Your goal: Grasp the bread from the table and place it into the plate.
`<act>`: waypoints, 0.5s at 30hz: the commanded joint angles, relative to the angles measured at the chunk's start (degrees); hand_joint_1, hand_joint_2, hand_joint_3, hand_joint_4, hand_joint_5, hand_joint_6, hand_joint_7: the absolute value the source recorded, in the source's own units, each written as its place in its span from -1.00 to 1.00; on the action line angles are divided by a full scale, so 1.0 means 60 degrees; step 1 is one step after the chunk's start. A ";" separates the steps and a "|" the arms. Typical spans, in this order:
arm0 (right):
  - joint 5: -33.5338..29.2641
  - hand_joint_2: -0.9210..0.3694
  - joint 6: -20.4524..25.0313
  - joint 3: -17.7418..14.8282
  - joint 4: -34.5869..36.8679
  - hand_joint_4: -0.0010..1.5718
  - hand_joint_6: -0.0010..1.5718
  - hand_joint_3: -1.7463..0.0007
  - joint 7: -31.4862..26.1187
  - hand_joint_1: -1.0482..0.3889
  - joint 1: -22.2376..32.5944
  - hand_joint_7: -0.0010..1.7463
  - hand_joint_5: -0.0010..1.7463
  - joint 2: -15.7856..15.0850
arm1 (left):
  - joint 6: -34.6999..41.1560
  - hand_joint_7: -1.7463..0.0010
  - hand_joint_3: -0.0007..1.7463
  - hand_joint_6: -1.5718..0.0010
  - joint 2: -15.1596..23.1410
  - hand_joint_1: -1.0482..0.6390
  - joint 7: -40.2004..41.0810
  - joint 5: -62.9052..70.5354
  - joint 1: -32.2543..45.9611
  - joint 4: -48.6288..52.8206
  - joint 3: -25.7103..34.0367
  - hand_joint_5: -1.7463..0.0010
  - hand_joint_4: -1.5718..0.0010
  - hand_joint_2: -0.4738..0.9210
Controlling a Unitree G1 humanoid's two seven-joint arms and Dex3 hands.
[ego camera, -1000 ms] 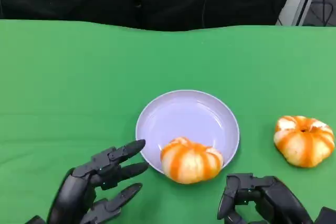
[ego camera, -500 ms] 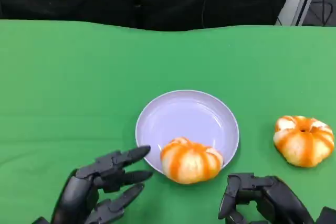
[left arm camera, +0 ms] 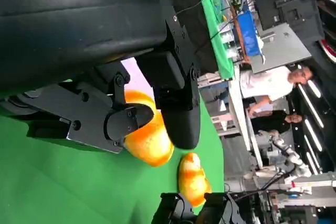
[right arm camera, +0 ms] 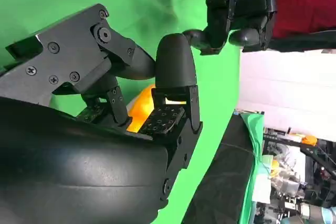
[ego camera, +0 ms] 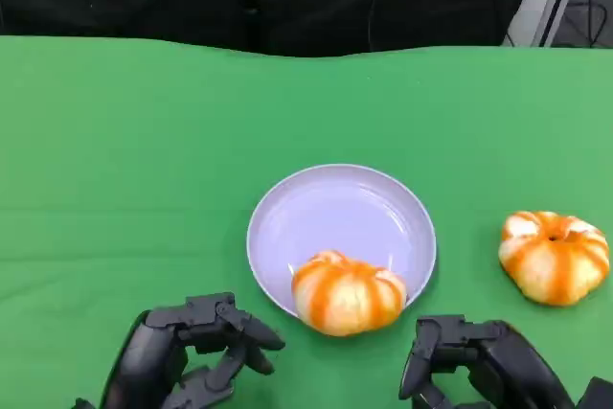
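We see one bread (ego camera: 349,294) sitting on the near rim of the plate (ego camera: 330,208), part of it over the lip and part over the green desk (ego camera: 124,160). A second bread (ego camera: 555,256) lies on the desk to the right of the plate, well apart from it. Our left hand (ego camera: 192,352) hovers near the desk's front edge, left of the plate, its fingers (ego camera: 251,332) curled in on nothing. Our right hand (ego camera: 469,363) sits low at the near right, between the two breads, fingers curled together and holding nothing.

We judge the risk to be twofold. The bread on the rim looks poorly seated; a brush from either hand passing close could roll it off onto the desk or tip the plate. And reaching for the right bread with curled fingers could push it away instead of enclosing it, so we would want them spread before closing in.
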 commanded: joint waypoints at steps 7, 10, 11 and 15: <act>0.0129 -0.43 0.0070 -0.0065 -0.0046 0.05 0.08 -0.23 0.0014 0.29 0.0051 0.46 0.79 -0.0147 | -0.0144 -0.11 -0.11 -0.31 0.0082 0.23 0.0075 -0.0033 -0.0051 0.0143 0.0025 -0.47 -0.17 0.74; 0.0130 -0.43 0.0070 -0.0065 -0.0046 0.05 0.08 -0.23 0.0014 0.29 0.0051 0.46 0.79 -0.0147 | -0.0145 -0.11 -0.11 -0.31 0.0082 0.23 0.0075 -0.0033 -0.0051 0.0143 0.0025 -0.47 -0.17 0.74; 0.0130 -0.43 0.0070 -0.0065 -0.0046 0.05 0.08 -0.23 0.0014 0.29 0.0051 0.46 0.79 -0.0147 | -0.0145 -0.11 -0.11 -0.31 0.0082 0.23 0.0075 -0.0033 -0.0051 0.0143 0.0025 -0.47 -0.17 0.73; 0.0208 -0.43 0.0073 -0.0094 -0.0043 0.05 0.08 -0.23 0.0080 0.29 0.0082 0.46 0.79 -0.0192 | -0.0212 -0.27 0.02 -0.24 0.0014 0.22 -0.0030 -0.0082 -0.0048 0.0321 -0.0061 -0.65 -0.13 0.64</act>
